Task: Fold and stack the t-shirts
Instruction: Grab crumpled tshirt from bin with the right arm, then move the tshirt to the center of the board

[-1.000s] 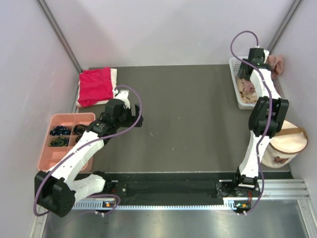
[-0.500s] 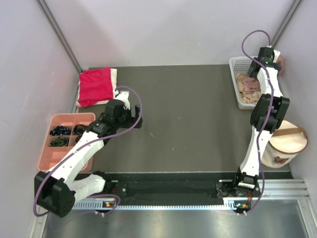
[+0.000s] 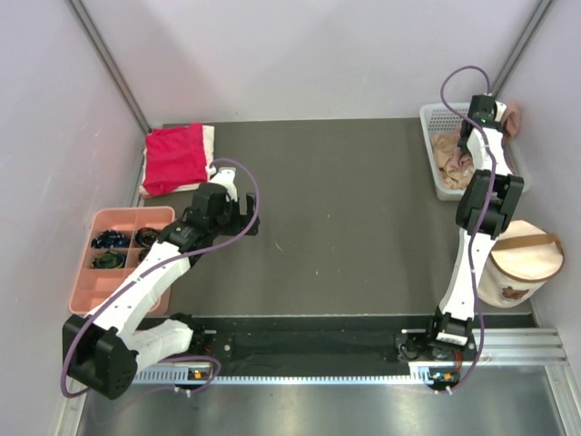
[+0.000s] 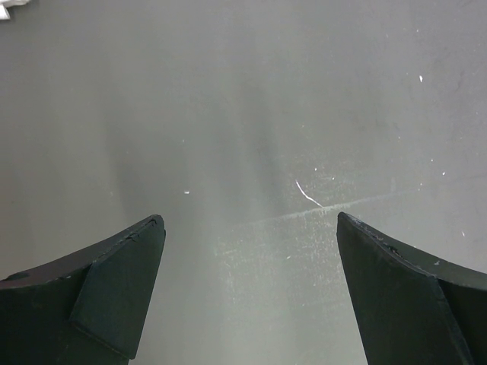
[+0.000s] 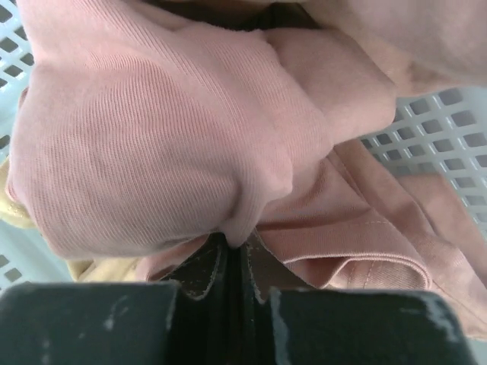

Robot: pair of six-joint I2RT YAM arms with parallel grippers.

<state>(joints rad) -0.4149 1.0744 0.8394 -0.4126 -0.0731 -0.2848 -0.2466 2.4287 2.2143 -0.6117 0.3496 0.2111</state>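
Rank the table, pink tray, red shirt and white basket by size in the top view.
1. table
2. pink tray
3. white basket; the basket is partly hidden.
4. red shirt

Left gripper (image 4: 249,219): two black wedge-shaped fingers (image 4: 114,281) spread wide apart above the matt grey table (image 4: 243,91). Between them, a short white scratch (image 4: 308,194); an unidentifiable white scrap (image 4: 6,7) at the view's upper left corner.
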